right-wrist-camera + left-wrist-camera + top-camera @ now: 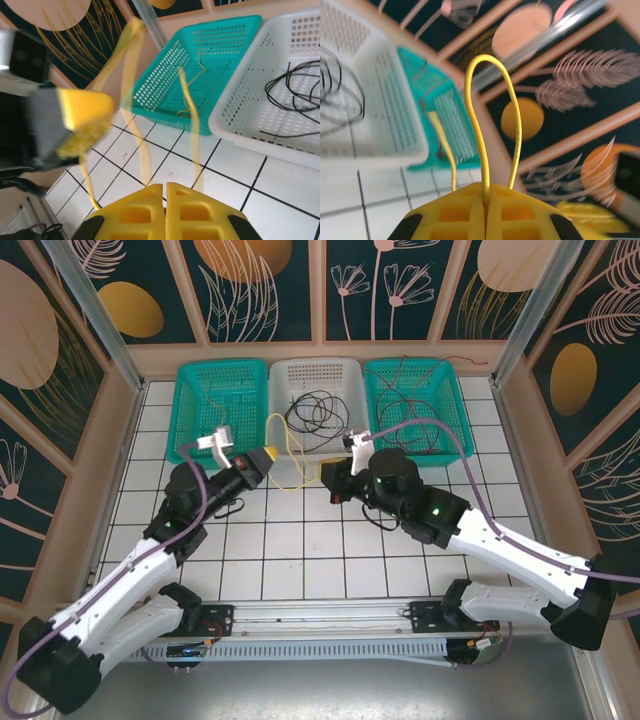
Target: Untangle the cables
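Yellow cable (487, 57) — white basket (340, 373), black cables (315, 412); right teal basket (462, 412), red cables (412, 405)

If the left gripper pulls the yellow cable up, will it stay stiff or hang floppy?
Probably floppy yet springy: the yellow cable arches in a loop above the shut left gripper. Likely light, being so thin.

Bright, even light; heavy motion blur in both wrist views

Three baskets (318, 375) wall off the tabletop's (300, 550) far edge, a yellow cable (487, 57) hangs loosely looped between the grippers, and tiles toward the near edge lie open.
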### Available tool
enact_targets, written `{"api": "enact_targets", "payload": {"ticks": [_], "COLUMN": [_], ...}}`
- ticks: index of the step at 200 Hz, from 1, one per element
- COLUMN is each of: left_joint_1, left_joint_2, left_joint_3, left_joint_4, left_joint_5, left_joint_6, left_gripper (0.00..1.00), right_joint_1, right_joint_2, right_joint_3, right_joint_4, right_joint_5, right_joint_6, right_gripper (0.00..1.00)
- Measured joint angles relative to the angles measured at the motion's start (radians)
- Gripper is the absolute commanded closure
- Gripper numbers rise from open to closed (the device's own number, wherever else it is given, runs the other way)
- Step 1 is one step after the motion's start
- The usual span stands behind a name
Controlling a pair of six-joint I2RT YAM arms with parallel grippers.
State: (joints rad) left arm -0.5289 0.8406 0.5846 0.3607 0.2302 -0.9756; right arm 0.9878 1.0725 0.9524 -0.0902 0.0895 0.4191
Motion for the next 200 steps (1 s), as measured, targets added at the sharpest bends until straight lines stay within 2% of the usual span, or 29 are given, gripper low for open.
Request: {"api": "enact_targets", "payload": {"ticks": [29,90,102,118,128,166,200], "left_joint_1": [0.0,0.0,0.0,0.0,0.001,0.006,0.006], "left_joint_2": [-0.07,-0.029,-0.029,-0.032,-0.04,-0.094,-0.171], "left_joint_3": [-0.024,-0.103,-0.106,-0.106,-0.106,-0.104,-0.104], "left_joint_4": [0.095,0.281,0.292,0.3,0.301,0.239,0.09], "left_joint_5": [-0.115,-0.212,-0.214,-0.218,-0.221,-0.185,-0.119], "left_joint_6": [-0.026,-0.105,-0.111,-0.111,-0.109,0.003,0.156], "left_gripper": [1.0,1.0,1.0,1.0,1.0,1.0,1.0], "right_joint_1": [0.016,0.138,0.144,0.145,0.145,0.123,0.039], "right_joint_2": [0.0,0.085,0.093,0.093,0.094,0.092,0.058], "right_joint_3": [-0.091,-0.159,-0.161,-0.158,-0.146,0.0,0.126], "right_joint_4": [0.089,0.226,0.235,0.233,0.2,0.004,-0.103], "right_joint_5": [-0.004,0.045,0.061,0.091,0.114,0.224,0.22], "right_joint_6": [0.093,0.239,0.254,0.269,0.266,0.222,0.155], "right_gripper": [1.0,1.0,0.89,0.59,0.49,0.4,0.35]}}
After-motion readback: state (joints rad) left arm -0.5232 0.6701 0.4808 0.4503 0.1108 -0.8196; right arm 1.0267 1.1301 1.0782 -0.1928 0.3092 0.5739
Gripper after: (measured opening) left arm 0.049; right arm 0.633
